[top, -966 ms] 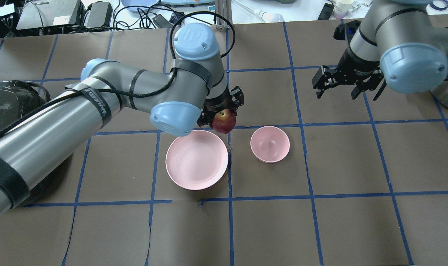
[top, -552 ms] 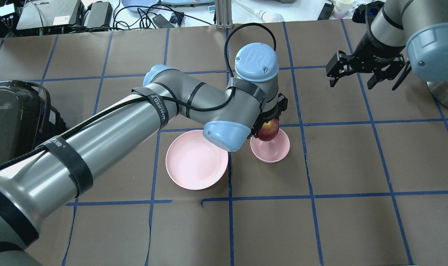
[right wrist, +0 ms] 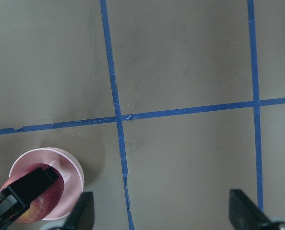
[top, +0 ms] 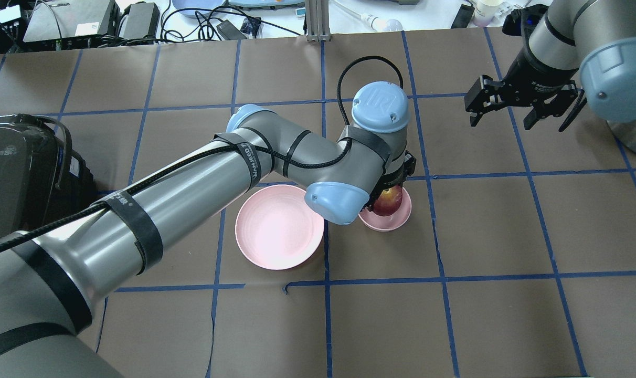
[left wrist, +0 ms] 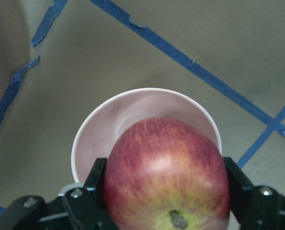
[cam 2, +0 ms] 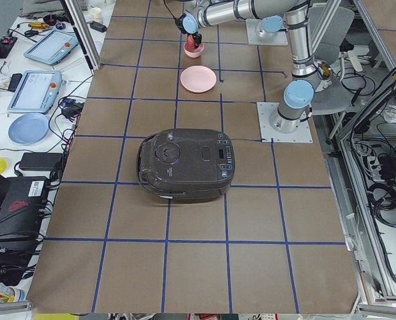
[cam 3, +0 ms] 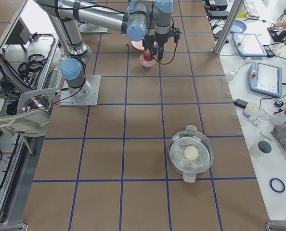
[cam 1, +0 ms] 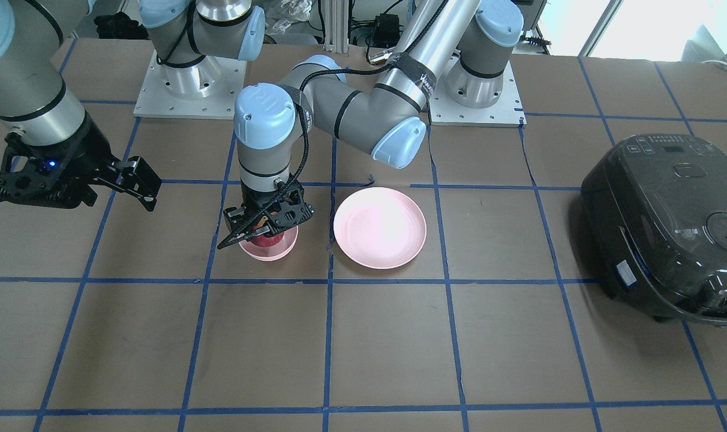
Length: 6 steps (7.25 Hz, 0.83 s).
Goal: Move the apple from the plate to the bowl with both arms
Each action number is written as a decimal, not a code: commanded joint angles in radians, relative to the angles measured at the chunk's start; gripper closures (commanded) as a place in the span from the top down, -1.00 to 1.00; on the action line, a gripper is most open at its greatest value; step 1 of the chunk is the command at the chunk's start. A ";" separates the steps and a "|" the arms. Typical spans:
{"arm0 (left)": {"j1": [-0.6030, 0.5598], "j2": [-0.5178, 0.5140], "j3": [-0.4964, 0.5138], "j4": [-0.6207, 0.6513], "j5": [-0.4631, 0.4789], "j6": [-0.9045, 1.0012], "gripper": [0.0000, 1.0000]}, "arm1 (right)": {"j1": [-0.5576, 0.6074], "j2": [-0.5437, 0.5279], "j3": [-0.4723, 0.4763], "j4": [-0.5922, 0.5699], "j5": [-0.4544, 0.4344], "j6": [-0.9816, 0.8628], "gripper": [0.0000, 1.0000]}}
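Brown paper ruled into squares by blue tape covers the bench [top: 486, 325], with cluttered work desks along its far edge. The apple [left wrist: 166, 172] sits between the two black fingers [left wrist: 95, 184] of the left pincer [cam 1: 266, 225], which is clamped on its sides, with the yellowish stem end facing the wrist camera. The apple hangs directly over the mouth of the bowl [top: 396, 223], low enough that in the front view its underside appears level with the rim; whether it touches the bowl's inside cannot be told. The plate [top: 278, 228] lies just to the left of the bowl, close but apart, with nothing on it. The right pincer [top: 517, 115] hovers above the bench, farther away and well to the right of the bowl, its jaws spread wide and holding nothing. A dark rice cooker [top: 19, 173] stands at the far left of the bench, and a lidded steel pot [cam 3: 191, 154] stands towards the right end.
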 commanded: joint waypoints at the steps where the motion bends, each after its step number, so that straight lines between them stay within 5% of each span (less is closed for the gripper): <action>1: -0.001 -0.009 -0.003 -0.003 0.001 0.007 -0.96 | 0.000 -0.013 -0.005 0.000 0.001 0.000 1.00; 3: -0.001 -0.008 -0.002 -0.002 0.001 0.053 0.99 | 0.003 -0.032 0.003 0.002 0.001 0.002 1.00; 6: 0.019 0.035 0.011 -0.026 -0.007 0.212 1.00 | 0.009 -0.075 0.008 0.005 0.018 0.002 1.00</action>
